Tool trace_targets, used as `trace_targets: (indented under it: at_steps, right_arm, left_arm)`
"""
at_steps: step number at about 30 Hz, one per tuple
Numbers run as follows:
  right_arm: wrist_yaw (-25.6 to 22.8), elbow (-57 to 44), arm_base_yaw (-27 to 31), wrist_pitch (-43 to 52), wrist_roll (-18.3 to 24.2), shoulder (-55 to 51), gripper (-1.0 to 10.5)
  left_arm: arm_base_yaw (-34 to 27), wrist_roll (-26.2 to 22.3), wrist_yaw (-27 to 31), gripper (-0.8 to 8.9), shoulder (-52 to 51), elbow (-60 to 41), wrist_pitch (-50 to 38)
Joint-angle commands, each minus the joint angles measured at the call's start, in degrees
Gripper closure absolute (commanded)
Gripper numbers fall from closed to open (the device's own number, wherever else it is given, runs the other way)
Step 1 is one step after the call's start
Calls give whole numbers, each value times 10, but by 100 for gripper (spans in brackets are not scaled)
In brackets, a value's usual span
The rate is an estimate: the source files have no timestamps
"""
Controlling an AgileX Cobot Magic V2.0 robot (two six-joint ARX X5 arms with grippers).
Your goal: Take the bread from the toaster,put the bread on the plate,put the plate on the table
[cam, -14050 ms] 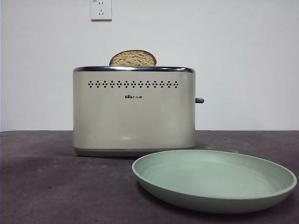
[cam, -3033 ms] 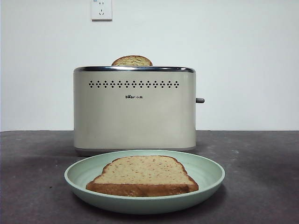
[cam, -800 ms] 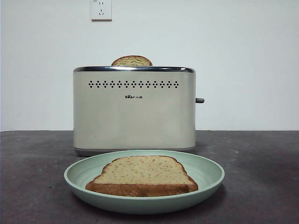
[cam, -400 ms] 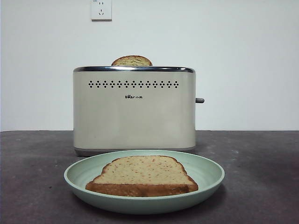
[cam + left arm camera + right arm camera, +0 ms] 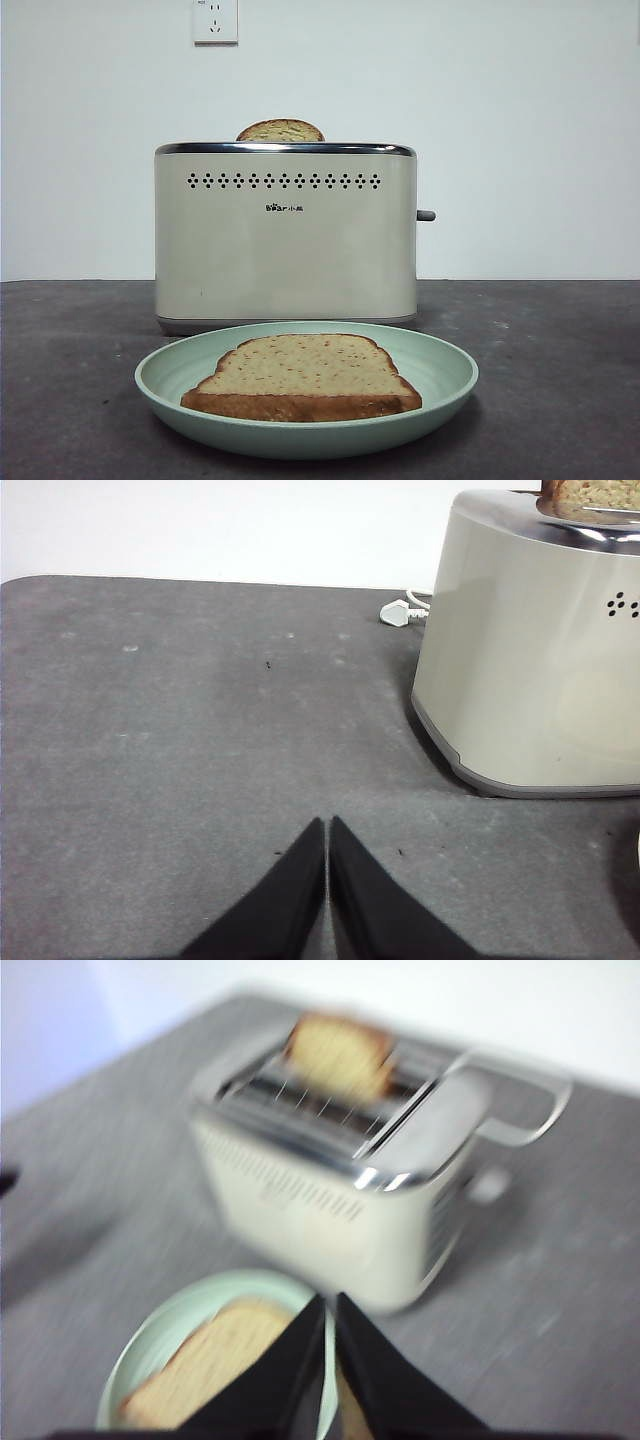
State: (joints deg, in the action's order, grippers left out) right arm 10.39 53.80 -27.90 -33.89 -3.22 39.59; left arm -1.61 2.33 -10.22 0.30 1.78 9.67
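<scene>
Right gripper (image 5: 328, 1305) jaws pressed together, holding nothing, raised above plate; view blurred. Left gripper (image 5: 327, 830) likewise closed, empty, low over bare surface (image 5: 180, 740), beside toaster (image 5: 540, 660).

Bread (image 5: 302, 376) flat in plate (image 5: 450, 372), plate on surface at 6 o'clock of toaster. Second slice (image 5: 280, 131) in slot.

Judged complete; retreat upward, clear of rim.

Logo (image 5: 285, 208): "Bear" plus small unreadable characters.
</scene>
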Motion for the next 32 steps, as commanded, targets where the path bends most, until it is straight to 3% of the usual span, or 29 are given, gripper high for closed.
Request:
trace_targets:
  at_steps: [1, 8, 17, 28, 32]
  right_arm:
    - [24, -43, 83, 44, 20, -30, 943]
    - [31, -207, 214, 213, 41, -146, 943]
    - [-2, -410, 267, 375, 39, -289, 943]
    - [-4, -529, 275, 381, 26, -374, 943]
    - [-3, -532, 275, 330, 22, -392, 943]
  left_arm:
    - [0, 1, 2, 809, -1, -14, -3]
    - [0, 1, 2, 809, -1, -14, -3]
    - [0, 1, 2, 809, -1, -14, -3]
    - [0, 1, 2, 809, -1, -14, -3]
    - [0, 1, 2, 809, -1, -14, -3]
